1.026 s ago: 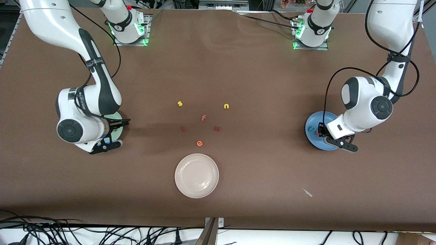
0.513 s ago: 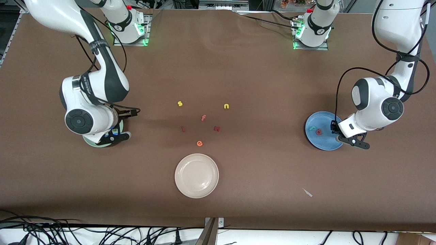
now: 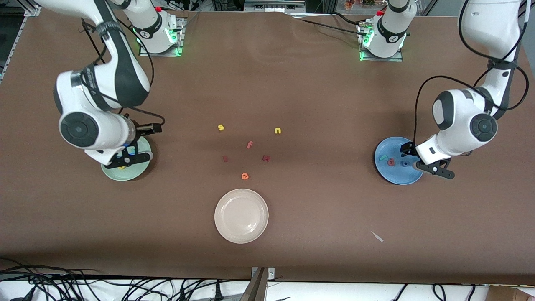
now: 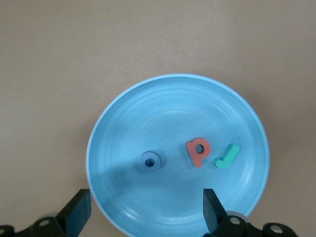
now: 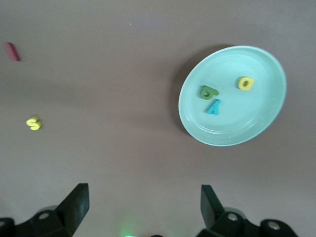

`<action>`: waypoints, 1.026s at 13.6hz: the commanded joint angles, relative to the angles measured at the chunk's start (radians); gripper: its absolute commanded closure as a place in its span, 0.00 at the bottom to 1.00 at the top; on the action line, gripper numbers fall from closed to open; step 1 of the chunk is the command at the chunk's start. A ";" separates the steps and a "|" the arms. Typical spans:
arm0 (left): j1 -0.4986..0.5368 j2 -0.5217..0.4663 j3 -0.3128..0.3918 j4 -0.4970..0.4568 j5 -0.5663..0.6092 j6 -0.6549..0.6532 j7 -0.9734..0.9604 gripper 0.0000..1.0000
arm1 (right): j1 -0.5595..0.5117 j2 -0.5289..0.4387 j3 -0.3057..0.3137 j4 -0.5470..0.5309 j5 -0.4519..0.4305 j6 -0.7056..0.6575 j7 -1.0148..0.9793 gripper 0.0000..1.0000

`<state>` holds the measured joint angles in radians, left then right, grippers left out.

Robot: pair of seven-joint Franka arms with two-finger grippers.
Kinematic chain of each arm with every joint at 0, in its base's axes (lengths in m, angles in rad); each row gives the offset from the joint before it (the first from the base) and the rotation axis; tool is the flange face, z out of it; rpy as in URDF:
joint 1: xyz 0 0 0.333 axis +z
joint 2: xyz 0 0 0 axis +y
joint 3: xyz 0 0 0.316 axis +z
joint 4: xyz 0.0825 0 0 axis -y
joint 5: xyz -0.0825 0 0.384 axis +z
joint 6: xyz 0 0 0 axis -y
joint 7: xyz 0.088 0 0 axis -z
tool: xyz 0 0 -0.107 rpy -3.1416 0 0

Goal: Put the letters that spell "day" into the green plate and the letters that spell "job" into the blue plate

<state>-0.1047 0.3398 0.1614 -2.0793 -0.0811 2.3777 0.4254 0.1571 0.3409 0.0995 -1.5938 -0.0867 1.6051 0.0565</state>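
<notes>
Letters for "day" lie in the green plate [image 3: 125,171] at the right arm's end of the desk [image 3: 292,83]: dark green stem-and-bowl letter [image 5: 208,92], teal "y" [image 5: 213,107] just beside it, yellow "a" [image 5: 245,83] a little apart. Right gripper [image 3: 133,144] hangs over that plate, jaws spread, nothing between them.

Mid-desk, loose: yellow "s" [image 3: 221,127], dark red piece [image 3: 225,158], orange "f" [image 3: 249,145], orange "e" [image 3: 245,176], second dark red piece [image 3: 266,158], yellow "n" [image 3: 277,131]. Cream-white plate [image 3: 241,215] sits nearer the front camera than these.

Letters for "job" lie in the blue plate [image 3: 395,175] at the left arm's end: teal "j" [image 4: 227,156] close beside pinkish-red stem-and-bowl letter [image 4: 197,151], blue "o" [image 4: 150,161] apart. Left gripper [image 3: 423,160] hangs over that plate, jaws spread, holding nothing.
</notes>
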 commanded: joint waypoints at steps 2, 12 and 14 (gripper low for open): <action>0.006 -0.188 -0.006 -0.073 0.031 -0.005 -0.002 0.00 | -0.020 -0.258 0.031 -0.130 0.019 0.032 -0.017 0.00; 0.078 -0.590 -0.109 0.077 0.063 -0.606 -0.040 0.00 | -0.113 -0.408 -0.046 -0.101 0.085 -0.036 -0.017 0.00; 0.088 -0.588 -0.114 0.167 0.064 -0.751 -0.091 0.00 | -0.113 -0.407 -0.049 -0.103 0.082 -0.036 -0.020 0.00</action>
<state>-0.0384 -0.2713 0.0700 -2.0094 -0.0532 1.7454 0.3840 0.0516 -0.0600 0.0500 -1.6912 -0.0237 1.5803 0.0522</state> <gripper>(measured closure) 0.000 0.000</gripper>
